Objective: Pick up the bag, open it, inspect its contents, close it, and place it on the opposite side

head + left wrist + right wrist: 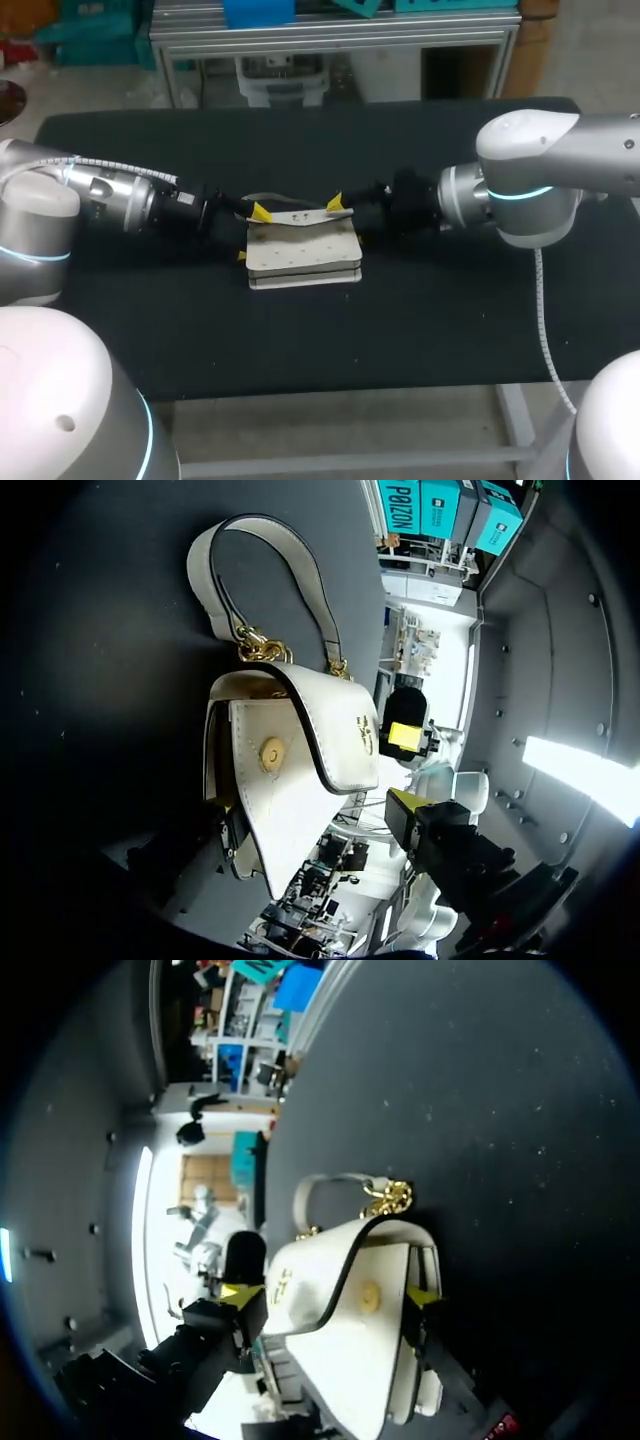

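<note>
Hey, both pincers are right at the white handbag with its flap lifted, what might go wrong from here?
The flap is only partly raised, so it may drop back over the gold snap if contact slips. The left pincer and right pincer are at opposite sides of the handbag, and they might snag the gold chain links of its handle.

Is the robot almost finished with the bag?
Not yet. Done: the left gripper and right gripper are at the white handbag. In hand: its flap is lifted, baring the gold snap. Left: looking inside, closing it, moving it across.
</note>
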Robot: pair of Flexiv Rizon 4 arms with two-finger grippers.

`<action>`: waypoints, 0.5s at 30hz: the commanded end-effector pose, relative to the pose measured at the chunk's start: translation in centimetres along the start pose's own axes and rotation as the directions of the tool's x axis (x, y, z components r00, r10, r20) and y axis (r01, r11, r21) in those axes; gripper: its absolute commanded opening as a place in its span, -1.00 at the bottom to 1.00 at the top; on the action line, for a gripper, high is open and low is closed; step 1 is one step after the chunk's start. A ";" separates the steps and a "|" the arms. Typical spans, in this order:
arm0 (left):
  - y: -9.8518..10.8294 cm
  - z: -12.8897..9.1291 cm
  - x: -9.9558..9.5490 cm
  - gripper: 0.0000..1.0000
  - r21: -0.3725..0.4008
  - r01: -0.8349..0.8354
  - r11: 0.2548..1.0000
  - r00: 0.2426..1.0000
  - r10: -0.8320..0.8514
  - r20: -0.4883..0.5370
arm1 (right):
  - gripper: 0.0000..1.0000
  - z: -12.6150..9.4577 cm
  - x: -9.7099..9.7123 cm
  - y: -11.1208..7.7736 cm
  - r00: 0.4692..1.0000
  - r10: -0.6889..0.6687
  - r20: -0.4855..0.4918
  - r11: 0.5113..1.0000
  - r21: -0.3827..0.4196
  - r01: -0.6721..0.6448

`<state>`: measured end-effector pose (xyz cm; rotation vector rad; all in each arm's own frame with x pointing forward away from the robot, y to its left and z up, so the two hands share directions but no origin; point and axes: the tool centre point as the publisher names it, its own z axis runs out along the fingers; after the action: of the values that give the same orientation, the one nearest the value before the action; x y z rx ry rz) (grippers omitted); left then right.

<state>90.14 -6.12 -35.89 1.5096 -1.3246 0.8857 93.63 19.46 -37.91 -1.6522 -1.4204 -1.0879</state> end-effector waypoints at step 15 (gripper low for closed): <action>-0.8 0.4 1.7 -1.00 0.047 0.008 0.999 1.000 -0.007 -0.025 | -1.00 0.0 1.3 0.4 0.999 -0.036 -0.003 0.999 -0.021 0.036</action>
<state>91.51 -5.56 -35.45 1.5207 -1.2844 0.9240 94.84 18.60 -37.28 -1.6416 -1.4439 -1.1269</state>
